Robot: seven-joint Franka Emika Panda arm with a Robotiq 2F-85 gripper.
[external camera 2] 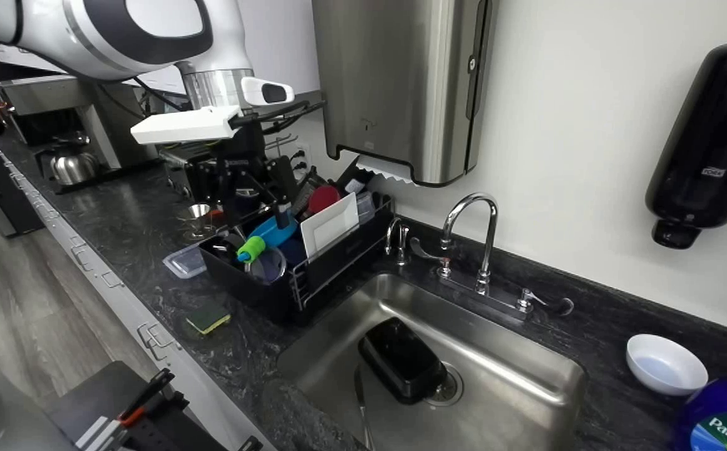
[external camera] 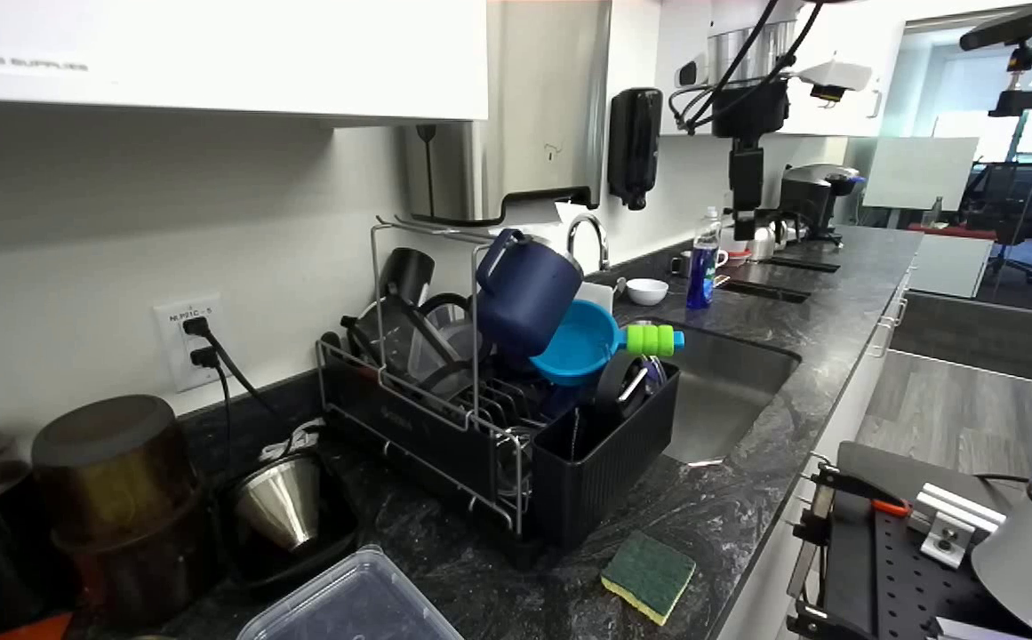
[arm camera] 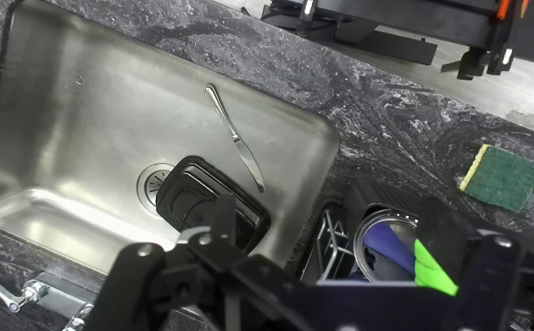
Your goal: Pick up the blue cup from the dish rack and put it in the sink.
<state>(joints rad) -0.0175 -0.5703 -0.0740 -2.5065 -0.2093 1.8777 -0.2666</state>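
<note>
The blue cup (external camera: 529, 293) is a dark navy mug. It lies tilted high on the dish rack (external camera: 444, 462), its handle upward, against a light-blue pan (external camera: 580, 342) with a green grip. In the other views I cannot clearly make the cup out; my gripper covers much of the rack. The steel sink (external camera 2: 494, 401) is beside the rack and fills the left of the wrist view (arm camera: 110, 115). My gripper (arm camera: 333, 230) is open and empty, pointing down, with its fingers wide apart. It hangs above the rack and sink in both exterior views (external camera: 745, 218) (external camera 2: 258, 210).
The sink holds a black container (external camera 2: 401, 360) and a knife (arm camera: 234, 138). A faucet (external camera 2: 485, 232) stands behind it. A steel towel dispenser (external camera: 542, 107) hangs over the back. A white plate (external camera 2: 330, 227) stands in the rack. A sponge (external camera: 649, 573) lies on the counter.
</note>
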